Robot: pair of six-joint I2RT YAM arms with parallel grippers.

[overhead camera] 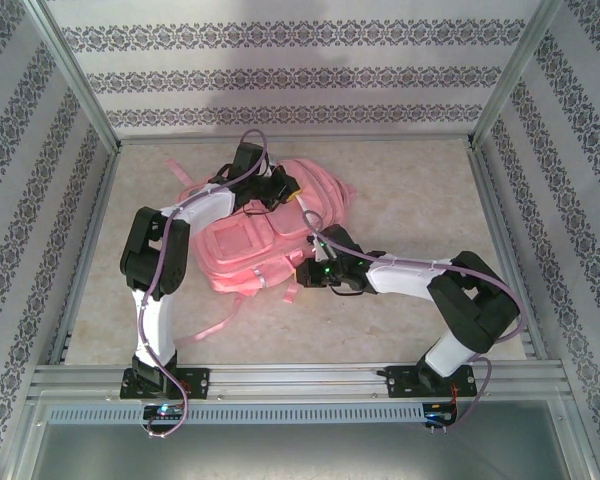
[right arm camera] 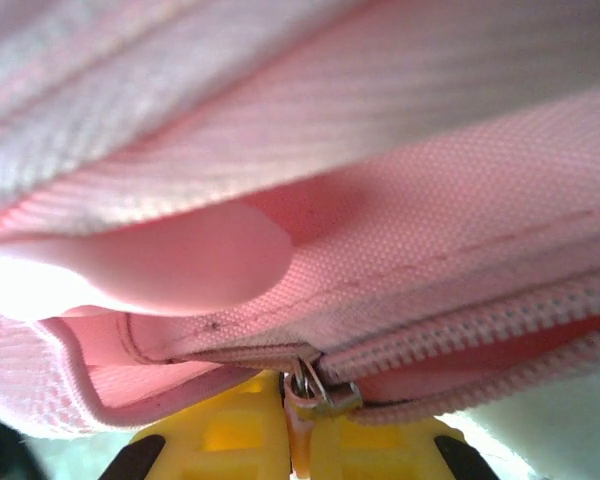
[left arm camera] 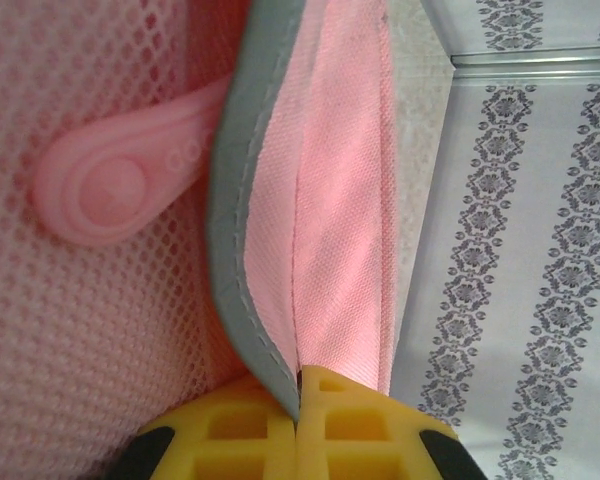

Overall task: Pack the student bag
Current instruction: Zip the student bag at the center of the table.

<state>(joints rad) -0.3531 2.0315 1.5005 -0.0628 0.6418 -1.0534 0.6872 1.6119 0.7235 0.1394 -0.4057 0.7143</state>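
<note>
The student bag (overhead camera: 242, 250) is a big pink backpack lying flat mid-table, its straps trailing toward the near edge. My left gripper (overhead camera: 280, 187) is over the bag. In the left wrist view its yellow fingers (left arm camera: 230, 430) are shut (left arm camera: 300, 385) on the grey trim strip (left arm camera: 230, 250) of a pink flap, beside a pink rubber pull tab (left arm camera: 110, 190) on mesh. My right gripper (overhead camera: 305, 272) sits at the bag's right side. There it is shut (right arm camera: 298, 425) on the pink pull of a zip slider (right arm camera: 325, 395), with the zip teeth (right arm camera: 460, 325) running right.
Patterned walls with metal posts (overhead camera: 80, 90) close in the beige table on three sides. A metal rail (overhead camera: 300, 380) runs along the near edge at the arm bases. A loose pink strap (overhead camera: 218, 322) lies on the table in front of the bag.
</note>
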